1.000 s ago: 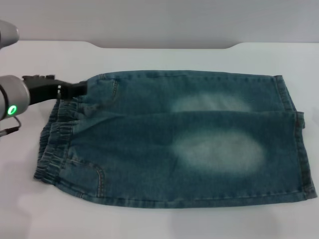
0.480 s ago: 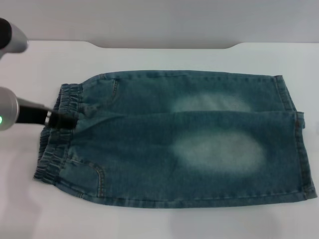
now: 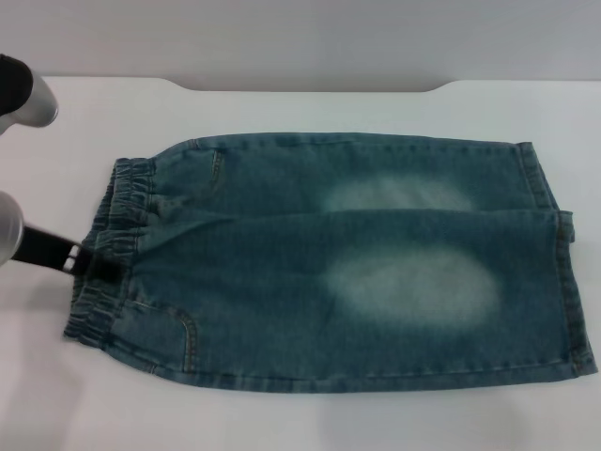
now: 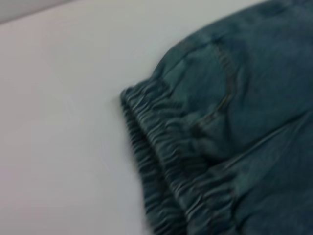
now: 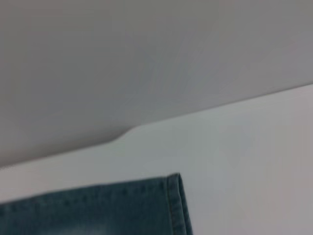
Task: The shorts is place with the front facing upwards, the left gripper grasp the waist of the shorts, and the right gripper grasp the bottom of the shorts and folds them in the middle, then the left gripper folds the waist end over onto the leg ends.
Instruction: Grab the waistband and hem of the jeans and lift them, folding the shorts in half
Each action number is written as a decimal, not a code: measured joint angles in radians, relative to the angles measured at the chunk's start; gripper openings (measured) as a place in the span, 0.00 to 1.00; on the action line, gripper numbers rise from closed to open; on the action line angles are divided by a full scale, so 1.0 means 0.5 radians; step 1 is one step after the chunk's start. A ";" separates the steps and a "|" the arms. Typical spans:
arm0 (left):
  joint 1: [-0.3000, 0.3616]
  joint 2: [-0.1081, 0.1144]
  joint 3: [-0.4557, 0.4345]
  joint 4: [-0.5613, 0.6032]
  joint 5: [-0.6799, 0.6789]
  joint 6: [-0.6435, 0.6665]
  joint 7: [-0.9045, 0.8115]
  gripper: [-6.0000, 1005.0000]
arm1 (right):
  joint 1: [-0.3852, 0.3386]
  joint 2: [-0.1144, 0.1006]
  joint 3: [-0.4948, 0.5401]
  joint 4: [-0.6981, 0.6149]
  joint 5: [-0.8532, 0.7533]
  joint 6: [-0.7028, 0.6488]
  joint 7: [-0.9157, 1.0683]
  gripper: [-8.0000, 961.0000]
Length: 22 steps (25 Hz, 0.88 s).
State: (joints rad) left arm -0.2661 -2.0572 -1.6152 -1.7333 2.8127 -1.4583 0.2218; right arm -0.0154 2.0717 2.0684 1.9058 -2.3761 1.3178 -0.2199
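Observation:
The blue denim shorts [image 3: 329,263] lie flat on the white table [image 3: 282,108], folded lengthwise, with the elastic waist [image 3: 117,211] at the left and the leg ends [image 3: 554,272] at the right. My left gripper [image 3: 99,266] reaches in from the left edge and sits over the middle of the waistband. The left wrist view shows the gathered waistband [image 4: 166,161] and a pocket seam close up. My right gripper is out of the head view. The right wrist view shows only a hem corner of the shorts [image 5: 173,196] and bare table.
The table's far edge, with a shallow notch [image 3: 310,86], runs across the back. White table surface surrounds the shorts on all sides. Part of the left arm's grey link [image 3: 23,89] shows at the upper left.
My left gripper has moved along the waistband from its far corner toward the near side. The shorts have not shifted.

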 joint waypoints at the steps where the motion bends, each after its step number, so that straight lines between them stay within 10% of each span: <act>1: -0.007 -0.001 0.003 0.000 0.027 -0.026 -0.005 0.84 | 0.001 -0.001 0.040 0.000 0.032 0.020 -0.007 0.60; 22: -0.158 -0.011 0.201 0.283 0.075 -0.131 -0.173 0.84 | 0.042 0.004 0.004 -0.031 -0.132 0.037 -0.135 0.60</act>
State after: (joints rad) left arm -0.3451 -2.0625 -1.5148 -1.5920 2.8502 -1.5238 0.1353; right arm 0.0055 2.0739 2.0704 1.8902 -2.4419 1.3364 -0.2873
